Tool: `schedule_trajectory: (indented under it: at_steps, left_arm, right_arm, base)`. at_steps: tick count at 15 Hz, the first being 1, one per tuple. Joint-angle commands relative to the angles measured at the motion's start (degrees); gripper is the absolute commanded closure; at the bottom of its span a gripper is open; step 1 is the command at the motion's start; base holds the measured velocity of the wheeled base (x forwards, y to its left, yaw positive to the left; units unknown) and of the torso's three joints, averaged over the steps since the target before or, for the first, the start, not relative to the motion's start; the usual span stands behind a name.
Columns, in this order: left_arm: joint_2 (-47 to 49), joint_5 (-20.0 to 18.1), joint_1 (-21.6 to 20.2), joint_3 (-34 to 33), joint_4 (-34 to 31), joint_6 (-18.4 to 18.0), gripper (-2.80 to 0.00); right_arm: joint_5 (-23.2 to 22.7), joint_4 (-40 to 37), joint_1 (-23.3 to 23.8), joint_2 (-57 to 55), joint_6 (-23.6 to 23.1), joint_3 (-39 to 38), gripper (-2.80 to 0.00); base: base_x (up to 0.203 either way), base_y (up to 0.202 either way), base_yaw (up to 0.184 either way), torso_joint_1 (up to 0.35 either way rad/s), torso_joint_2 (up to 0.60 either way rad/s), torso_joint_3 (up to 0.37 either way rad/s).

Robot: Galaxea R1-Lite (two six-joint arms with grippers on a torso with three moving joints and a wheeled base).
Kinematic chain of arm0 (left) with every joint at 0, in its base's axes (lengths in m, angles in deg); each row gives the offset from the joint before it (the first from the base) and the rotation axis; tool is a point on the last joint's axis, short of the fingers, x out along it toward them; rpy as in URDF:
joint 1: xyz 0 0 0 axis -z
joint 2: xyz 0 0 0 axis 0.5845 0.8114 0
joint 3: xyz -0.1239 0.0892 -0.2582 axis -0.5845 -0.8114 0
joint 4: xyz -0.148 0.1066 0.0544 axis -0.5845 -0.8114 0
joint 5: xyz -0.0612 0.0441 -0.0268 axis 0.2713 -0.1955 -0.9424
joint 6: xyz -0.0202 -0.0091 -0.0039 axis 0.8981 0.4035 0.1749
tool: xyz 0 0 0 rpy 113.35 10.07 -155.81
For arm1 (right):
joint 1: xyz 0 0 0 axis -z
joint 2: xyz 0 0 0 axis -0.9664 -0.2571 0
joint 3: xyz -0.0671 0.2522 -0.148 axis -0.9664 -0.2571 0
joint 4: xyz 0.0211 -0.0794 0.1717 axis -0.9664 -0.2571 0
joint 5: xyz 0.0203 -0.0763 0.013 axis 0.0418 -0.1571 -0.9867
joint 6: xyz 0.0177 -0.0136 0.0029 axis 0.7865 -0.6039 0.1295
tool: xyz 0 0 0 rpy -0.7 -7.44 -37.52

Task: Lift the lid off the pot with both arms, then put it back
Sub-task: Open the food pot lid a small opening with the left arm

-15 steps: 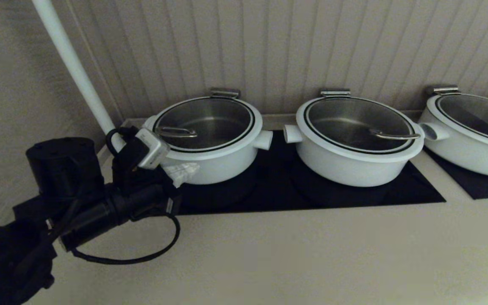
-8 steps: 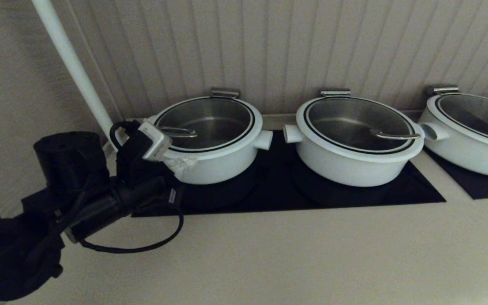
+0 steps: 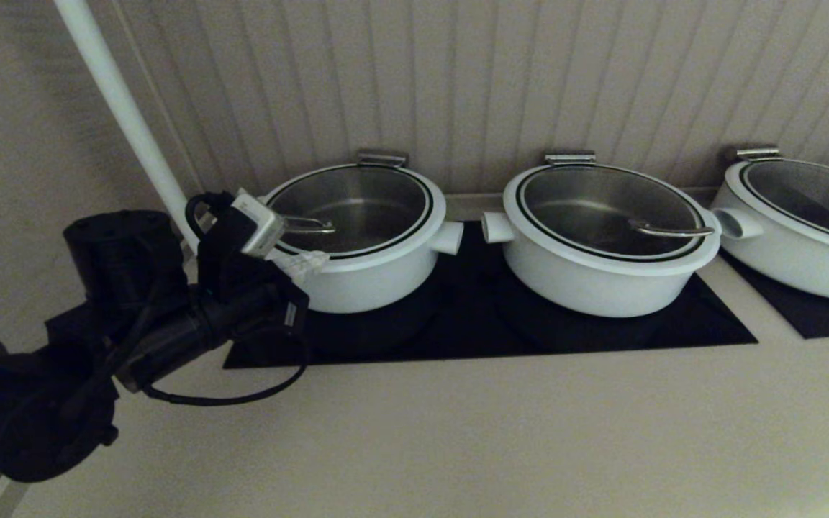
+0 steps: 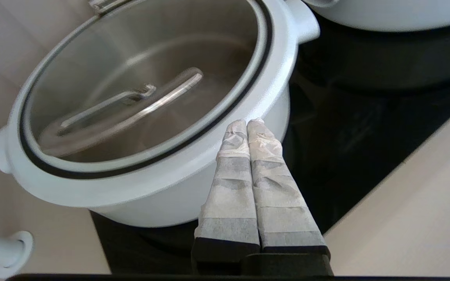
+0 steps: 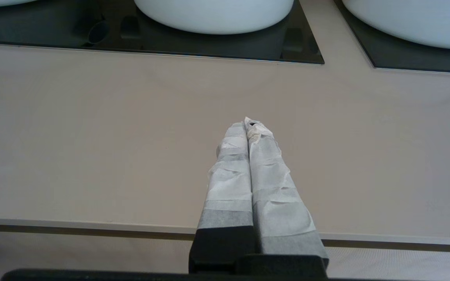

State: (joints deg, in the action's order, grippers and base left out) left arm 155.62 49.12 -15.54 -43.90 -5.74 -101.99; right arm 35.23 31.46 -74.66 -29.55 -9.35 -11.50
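The pot (image 3: 375, 280) is the leftmost of three white pots, with a steel hinge bracket (image 3: 381, 157) at its rear rim. The glass lid (image 3: 357, 201) sits shut on it, its wire handle (image 3: 303, 224) near the left edge. My left gripper (image 3: 312, 263) is shut and empty, its tips at the pot's front-left rim, just below the lid's white rim. The left wrist view shows the gripper (image 4: 247, 123) against the rim, the lid (image 4: 150, 58) and the handle (image 4: 131, 103) beyond. My right gripper (image 5: 248, 121) is shut and empty, over the counter near its front edge, out of the head view.
A like pot (image 3: 601, 277) with its lid handle (image 3: 673, 231) near the right edge stands in the middle, and a third pot (image 3: 796, 252) at far right. All sit on black cooktops (image 3: 472, 327) set in a beige counter (image 3: 529, 432). A white pole (image 3: 123, 115) leans behind my left arm.
My left arm has risen and moved in toward the pot; its shut fingertips went from the pot's side wall up to the rim. The lid and the pots have not moved.
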Motion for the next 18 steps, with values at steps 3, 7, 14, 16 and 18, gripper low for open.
schedule_trajectory:
  at_steps: [3, 7, 14, 16, 18]
  left_arm:
    - [2.53, -0.05, -0.47, 0.56, 5.38, -0.3, 0.0]
    - [5.29, 0.7, -0.46, 0.49, 11.87, -0.21, 0.0]
    - [3.73, 0.74, -0.96, -1.89, 10.9, -0.12, 0.0]
    - [4.35, 0.74, -1.27, -1.8, 10.9, -0.2, 0.0]
    - [5.57, 0.68, -1.86, -1.55, 11.16, -0.3, 0.0]
  right_arm:
    - [-0.05, -0.02, 0.0, 0.0, -0.04, 0.0, 0.0]
    - [0.02, -0.02, 0.0, 0.0, -0.04, 0.0, 0.0]
    - [-0.01, -0.02, 0.0, 0.0, -0.04, 0.0, 0.0]
    - [0.01, -0.02, 0.0, 0.0, -0.04, 0.0, 0.0]
    - [0.04, -0.02, 0.0, 0.0, -0.04, 0.0, 0.0]
  base:
    - [0.0, 0.0, 0.0, 0.0, 0.0, 0.0]
    - [0.0, 0.0, 0.0, 0.0, 0.0, 0.0]
    - [0.0, 0.0, 0.0, 0.0, 0.0, 0.0]
    - [0.0, 0.0, 0.0, 0.0, 0.0, 0.0]
    - [0.0, 0.0, 0.0, 0.0, 0.0, 0.0]
